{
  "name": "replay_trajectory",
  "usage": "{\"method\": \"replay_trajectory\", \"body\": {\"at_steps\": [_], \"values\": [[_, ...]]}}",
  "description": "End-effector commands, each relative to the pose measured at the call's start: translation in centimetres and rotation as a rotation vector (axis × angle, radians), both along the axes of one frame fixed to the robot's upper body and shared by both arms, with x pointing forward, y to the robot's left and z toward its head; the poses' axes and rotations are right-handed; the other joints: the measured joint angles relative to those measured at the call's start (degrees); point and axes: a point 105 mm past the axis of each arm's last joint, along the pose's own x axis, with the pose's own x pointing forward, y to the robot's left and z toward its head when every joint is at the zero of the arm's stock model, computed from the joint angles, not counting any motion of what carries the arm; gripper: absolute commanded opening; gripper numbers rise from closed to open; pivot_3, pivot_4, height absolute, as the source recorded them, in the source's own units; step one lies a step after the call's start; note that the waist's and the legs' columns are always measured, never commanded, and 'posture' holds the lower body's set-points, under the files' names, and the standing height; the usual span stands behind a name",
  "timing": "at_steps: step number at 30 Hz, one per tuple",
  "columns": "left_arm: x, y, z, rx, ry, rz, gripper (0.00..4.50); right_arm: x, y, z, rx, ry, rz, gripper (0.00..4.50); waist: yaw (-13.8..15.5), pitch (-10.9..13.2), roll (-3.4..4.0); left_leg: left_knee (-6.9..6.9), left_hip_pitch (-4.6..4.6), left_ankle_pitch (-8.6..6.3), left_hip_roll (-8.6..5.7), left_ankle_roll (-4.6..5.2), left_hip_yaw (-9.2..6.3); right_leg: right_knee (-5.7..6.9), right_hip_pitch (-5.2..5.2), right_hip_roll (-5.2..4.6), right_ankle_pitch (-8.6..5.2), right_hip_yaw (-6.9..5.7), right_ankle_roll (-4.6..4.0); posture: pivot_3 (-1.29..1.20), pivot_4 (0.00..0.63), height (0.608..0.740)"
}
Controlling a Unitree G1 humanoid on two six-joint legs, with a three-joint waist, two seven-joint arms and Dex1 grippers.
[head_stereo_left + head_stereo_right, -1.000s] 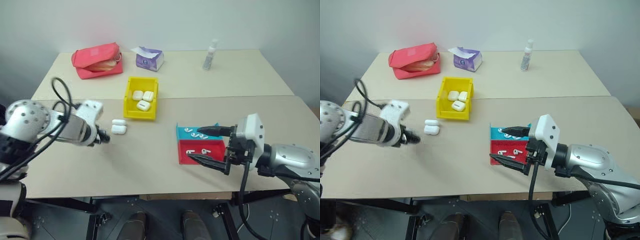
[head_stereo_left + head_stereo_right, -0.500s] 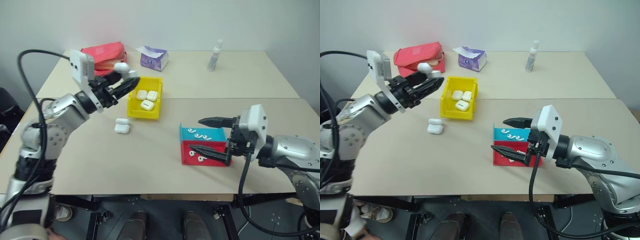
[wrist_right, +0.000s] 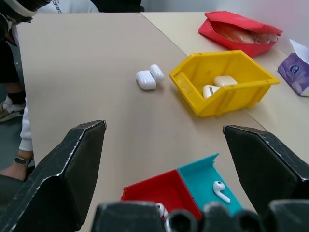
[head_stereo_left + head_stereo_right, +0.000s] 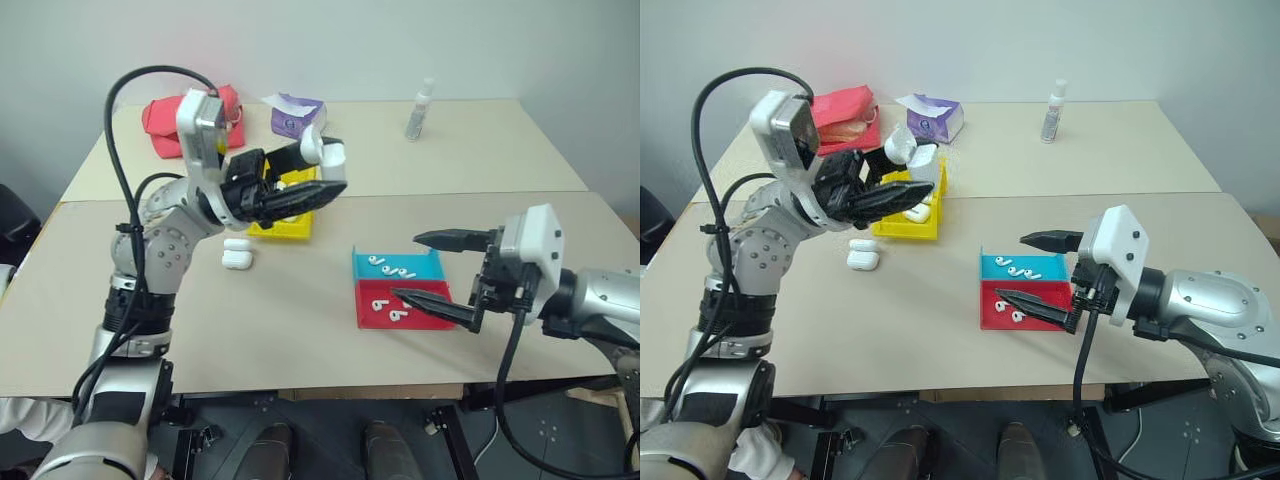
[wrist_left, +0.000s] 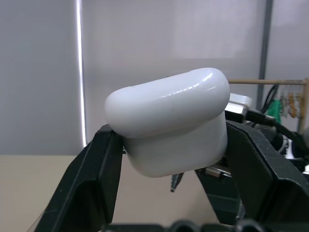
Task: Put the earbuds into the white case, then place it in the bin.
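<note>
My left tool is clamping the white case between its fingertips, above the yellow bin, lid open and tilted. My right tool is gaping wide over the earbuds in the trays.

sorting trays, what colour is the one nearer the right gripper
Red: the red tray, clearest in the left eye view.

Glossy white case, lid ajar, held aloft above yellow bin.
</note>
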Motion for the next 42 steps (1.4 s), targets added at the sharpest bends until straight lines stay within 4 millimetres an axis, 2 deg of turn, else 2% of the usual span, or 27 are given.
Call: {"method": "replay_trajectory", "body": {"at_steps": [1,9,13,17,22,31,37,42], "values": [[-1.1,-0.3,0.9,0.014,-0.122,-0.045,2.91,-0.5,0.3,0.9,-0.011,-0.041,0.016,4.50,0.1,0.0,0.00,0.00,0.00,0.00,0.00,0.00,0.00,-0.01,0.00,0.00,0.00,-0.01,0.00,0.00,0.150,0.740],[-1.0,-0.6,-0.2,0.054,-0.168,-0.033,2.91,-0.4,0.4,0.7,-0.051,-0.049,0.020,4.50,0.1,0.0,-0.01,0.01,0.00,0.00,0.01,0.01,-0.02,-0.02,0.02,0.00,0.00,-0.02,0.00,0.00,0.150,0.740],[-0.8,0.0,-3.7,0.244,-0.216,0.028,2.91,-0.6,0.8,0.4,-0.059,-0.040,0.036,4.50,-0.1,0.0,0.01,-0.01,0.03,-0.01,0.02,0.01,-0.01,-0.01,0.01,0.01,0.00,0.00,0.00,0.00,0.150,0.740],[-0.4,1.9,-7.1,0.458,-0.145,0.100,2.91,-0.6,0.9,0.2,-0.061,-0.033,0.048,4.50,-0.1,0.0,0.01,-0.03,0.06,-0.01,0.13,0.01,0.00,-0.02,-0.01,0.11,0.00,0.02,0.00,0.00,0.150,0.740],[0.6,3.2,-10.0,0.691,-0.136,0.179,2.91,-0.1,1.0,0.1,-0.063,-0.034,0.043,4.50,0.4,0.0,0.01,0.01,0.06,-0.02,0.15,0.04,-0.01,-0.12,0.08,0.10,0.00,-0.04,0.00,0.00,0.150,0.740],[1.5,3.4,-11.1,0.741,-0.140,0.189,2.91,-0.5,2.0,-0.1,-0.079,-0.035,0.051,4.50,0.2,0.0,0.05,-0.03,0.04,-0.16,0.18,0.25,0.06,-0.01,0.05,0.10,0.00,-0.10,0.00,0.00,0.150,0.740],[1.7,3.9,-11.4,0.752,-0.103,0.229,2.91,-0.5,1.5,0.1,-0.107,-0.013,0.065,4.50,0.1,0.0,0.04,0.05,-0.13,-0.17,-0.01,0.16,0.19,-0.04,-0.11,-0.18,0.00,-0.26,0.01,0.00,0.150,0.740],[1.2,5.3,-13.3,0.940,-0.072,0.257,2.91,-0.8,1.5,-0.1,-0.134,0.011,0.091,4.50,0.0,0.0,0.05,0.05,0.00,-0.35,0.03,0.47,0.24,-0.08,-0.02,-0.14,0.02,-0.26,0.08,0.00,0.150,0.740]]}}
